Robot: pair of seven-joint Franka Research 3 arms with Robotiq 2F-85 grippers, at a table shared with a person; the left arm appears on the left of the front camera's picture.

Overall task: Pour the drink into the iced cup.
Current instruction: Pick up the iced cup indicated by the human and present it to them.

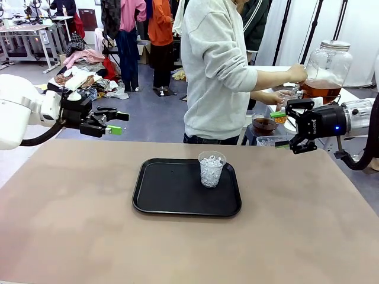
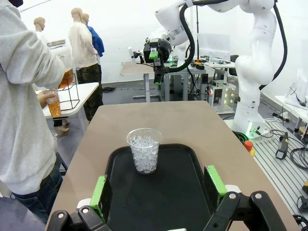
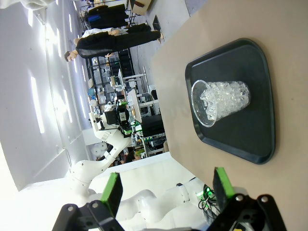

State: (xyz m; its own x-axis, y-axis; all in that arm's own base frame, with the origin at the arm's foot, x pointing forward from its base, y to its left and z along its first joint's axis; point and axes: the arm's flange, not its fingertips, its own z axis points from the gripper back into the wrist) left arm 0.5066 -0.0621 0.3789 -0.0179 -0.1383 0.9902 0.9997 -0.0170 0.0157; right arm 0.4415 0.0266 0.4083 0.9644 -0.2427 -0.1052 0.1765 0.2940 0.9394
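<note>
The iced cup, clear plastic and full of ice, stands upright on the right half of a black tray. It also appears in the wrist views, iced cup and iced cup. The drink is amber liquid in a large glass jar on a side table behind the far right. A person stands there with both hands at the jar, holding a small cup of amber liquid. My left gripper hovers open at the far left edge. My right gripper hovers open at the far right edge.
The brown table is bare around the tray. In the left wrist view my own gripper looks along the tray with the cup well ahead. In the right wrist view my gripper points across the table.
</note>
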